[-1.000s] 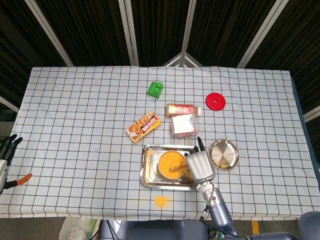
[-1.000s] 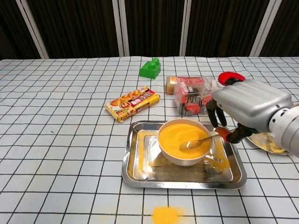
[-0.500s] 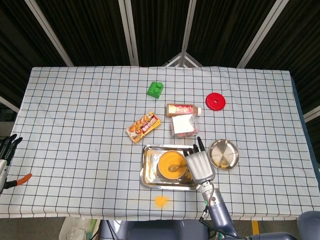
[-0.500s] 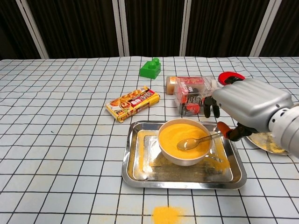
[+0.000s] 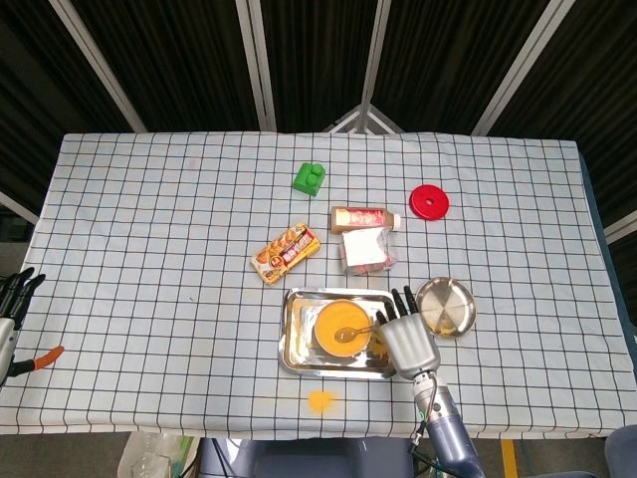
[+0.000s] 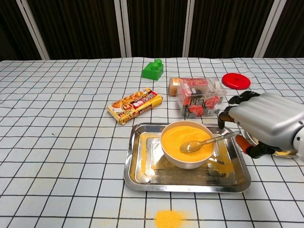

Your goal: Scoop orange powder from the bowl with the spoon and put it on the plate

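Note:
A white bowl (image 6: 185, 163) of orange powder (image 5: 331, 323) stands in a steel tray (image 6: 137, 178). The spoon (image 6: 209, 141) lies in it, its scoop on the powder and its handle leaning over the bowl's right rim. My right hand (image 6: 268, 124) hovers just right of the handle's end, fingers apart and holding nothing. The steel plate (image 5: 445, 307) sits right of the tray; in the chest view the right hand hides most of it. My left hand (image 5: 12, 295) rests at the table's far left edge, fingers apart and empty.
Spilled orange powder (image 6: 170, 218) lies on the cloth before the tray. Behind the tray are a snack packet (image 6: 135, 105), a clear box (image 6: 199, 99), a bottle (image 5: 363, 218), a green block (image 6: 153, 69) and a red lid (image 6: 236, 80).
My right hand has let go of the spoon's handle and drawn back to the right. The spoon stays resting in the bowl. The left hand has not moved.

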`<action>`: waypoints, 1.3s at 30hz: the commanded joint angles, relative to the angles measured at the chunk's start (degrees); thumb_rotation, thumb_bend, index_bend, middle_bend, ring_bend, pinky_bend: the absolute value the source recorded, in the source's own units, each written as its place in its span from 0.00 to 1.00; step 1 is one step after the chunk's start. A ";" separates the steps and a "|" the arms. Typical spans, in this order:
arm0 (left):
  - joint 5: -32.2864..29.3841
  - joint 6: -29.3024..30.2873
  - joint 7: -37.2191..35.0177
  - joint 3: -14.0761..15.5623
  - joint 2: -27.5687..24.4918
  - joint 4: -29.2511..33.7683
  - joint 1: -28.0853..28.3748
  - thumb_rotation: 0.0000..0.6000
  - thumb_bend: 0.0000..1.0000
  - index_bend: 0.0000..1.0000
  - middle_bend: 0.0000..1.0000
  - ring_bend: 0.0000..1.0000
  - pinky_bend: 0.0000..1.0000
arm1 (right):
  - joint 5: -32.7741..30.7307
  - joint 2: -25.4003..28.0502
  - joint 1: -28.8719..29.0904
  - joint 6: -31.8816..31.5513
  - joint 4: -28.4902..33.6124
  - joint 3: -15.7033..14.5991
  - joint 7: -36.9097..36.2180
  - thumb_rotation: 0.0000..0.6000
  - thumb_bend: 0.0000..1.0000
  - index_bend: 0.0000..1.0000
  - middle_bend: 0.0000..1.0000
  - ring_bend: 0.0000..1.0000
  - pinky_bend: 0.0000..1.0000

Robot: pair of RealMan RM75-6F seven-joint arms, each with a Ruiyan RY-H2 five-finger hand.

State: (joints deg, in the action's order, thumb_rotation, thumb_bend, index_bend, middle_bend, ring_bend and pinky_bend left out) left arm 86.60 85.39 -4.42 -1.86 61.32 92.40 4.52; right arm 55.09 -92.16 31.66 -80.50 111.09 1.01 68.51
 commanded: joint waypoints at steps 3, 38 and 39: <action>-0.05 -0.10 0.06 0.00 0.02 0.03 0.04 1.00 0.00 0.00 0.00 0.00 0.00 | -0.38 0.50 -0.29 0.17 -0.57 -0.29 -0.82 1.00 0.68 0.30 0.22 0.06 0.00; -0.52 -0.56 -0.27 -0.03 -0.13 0.45 0.11 1.00 0.01 0.00 0.00 0.00 0.00 | 6.08 1.68 -1.73 0.16 0.26 -3.69 -4.30 1.00 0.58 0.29 0.39 0.12 0.00; -0.51 -0.56 -0.27 -0.04 -0.14 0.47 0.11 1.00 0.01 0.00 0.00 0.00 0.00 | 6.25 1.63 -1.78 0.20 0.07 -3.78 -4.35 1.00 0.58 0.29 0.40 0.13 0.00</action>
State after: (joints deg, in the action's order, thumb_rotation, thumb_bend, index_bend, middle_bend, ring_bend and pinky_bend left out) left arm 86.09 84.83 -4.69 -1.90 61.18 92.87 4.63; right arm 61.17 -90.45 29.93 -80.36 111.34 -2.68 64.27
